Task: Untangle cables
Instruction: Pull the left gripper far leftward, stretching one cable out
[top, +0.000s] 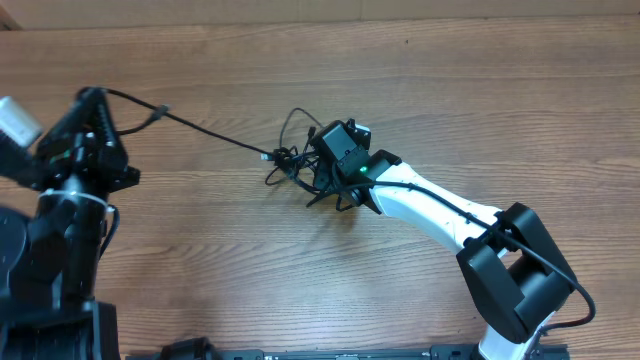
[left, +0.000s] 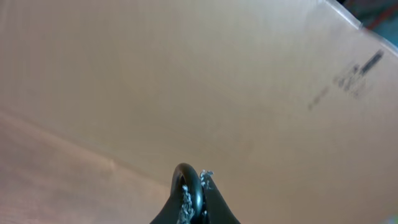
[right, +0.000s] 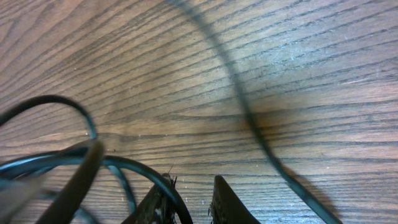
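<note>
Currently, overhead: left gripper sits at the far left edge of the table, raised on its dark arm. Jaws together, clamped on one end of the cables. The left wrist view confirms this: a small black loop of cord pokes up from between the closed fingertips, with only a blurred beige panel behind.

From that grip a single thin black strand runs rightward and slightly toward the near edge, almost straight, passing a small plug on the way, to the knot. The knot hangs above the wood near table centre, a tight bunch with one loose loop arching above it.

Right gripper is down at the knot's right side, touching or just over it; the white right arm reaches in from the lower right.

Right wrist view: fingers stand a little apart, wood grain visible between them. Several cord loops curve in at the left; one runs down against the inner edge of the left-hand finger. Cannot tell whether that cord is pinched. Another strand crosses the wood diagonally, out of focus.
</note>
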